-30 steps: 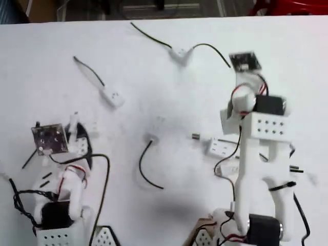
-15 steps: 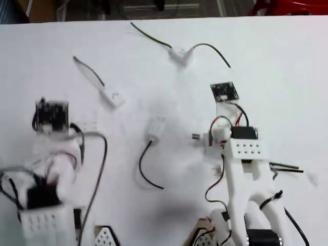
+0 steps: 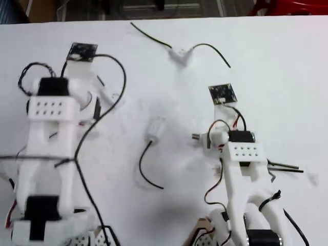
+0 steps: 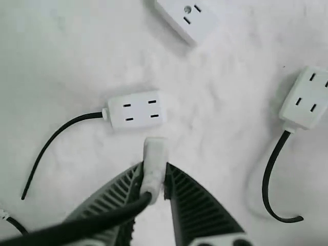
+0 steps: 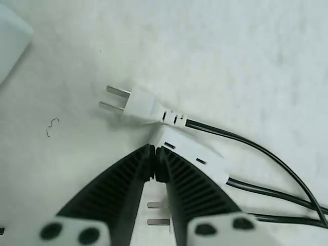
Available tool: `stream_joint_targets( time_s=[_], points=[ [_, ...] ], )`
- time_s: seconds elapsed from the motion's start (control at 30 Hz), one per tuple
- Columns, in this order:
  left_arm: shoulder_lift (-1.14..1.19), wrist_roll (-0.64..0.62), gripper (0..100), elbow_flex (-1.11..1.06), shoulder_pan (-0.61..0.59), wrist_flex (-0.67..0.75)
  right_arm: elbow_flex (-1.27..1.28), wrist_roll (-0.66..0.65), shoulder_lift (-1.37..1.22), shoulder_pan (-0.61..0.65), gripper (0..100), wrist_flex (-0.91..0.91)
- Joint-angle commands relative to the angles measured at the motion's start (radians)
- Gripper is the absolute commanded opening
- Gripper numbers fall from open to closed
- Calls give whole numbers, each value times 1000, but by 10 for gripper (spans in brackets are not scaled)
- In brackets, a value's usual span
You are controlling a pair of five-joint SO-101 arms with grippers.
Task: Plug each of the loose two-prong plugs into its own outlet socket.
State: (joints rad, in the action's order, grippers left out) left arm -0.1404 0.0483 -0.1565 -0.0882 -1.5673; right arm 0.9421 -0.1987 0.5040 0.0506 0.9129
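White tabletop (image 3: 287, 61) carries everything, with cords trailing across it. At its far left the left gripper (image 4: 153, 170) is clenched on a white plug (image 4: 155, 151), whose nose stops just short of a socket block (image 4: 136, 109) with two pairs of slots; the plug's prongs are hidden. Right of centre, the right gripper (image 5: 154, 163) has its jaws pressed together against a second white socket block (image 5: 192, 154), and whether it pinches that block cannot be told. Just beyond lies a loose plug (image 5: 138, 104), flat on the table, with two bare prongs and a black cord. These plugs are probably light, with hard, smooth plastic bodies, thin prongs that could bend, and springy cords that tug sideways. The best hold is likely across the body's flat flanks, behind the prongs.
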Motion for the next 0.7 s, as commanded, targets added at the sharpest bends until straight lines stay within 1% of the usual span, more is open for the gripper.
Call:
stream_joint_targets(
  time_s=[0.0, 0.13, 0.27, 0.43, 0.67],
  points=[
    [82, -26, 24, 54, 4, 18, -3, 9, 35, 7, 20, -13],
    [160, -14, 24, 60, 2, 25, -3, 9, 35, 7, 20, -13],
    [197, -14, 24, 60, -27, 94, -3, 9, 35, 7, 20, -13],
    [206, -91, 24, 49, -87, 153, -3, 8, 35, 7, 20, -15],
    [209, -146, 24, 48, -62, 155, 18, 3, 35, 7, 20, -67]
  ],
)
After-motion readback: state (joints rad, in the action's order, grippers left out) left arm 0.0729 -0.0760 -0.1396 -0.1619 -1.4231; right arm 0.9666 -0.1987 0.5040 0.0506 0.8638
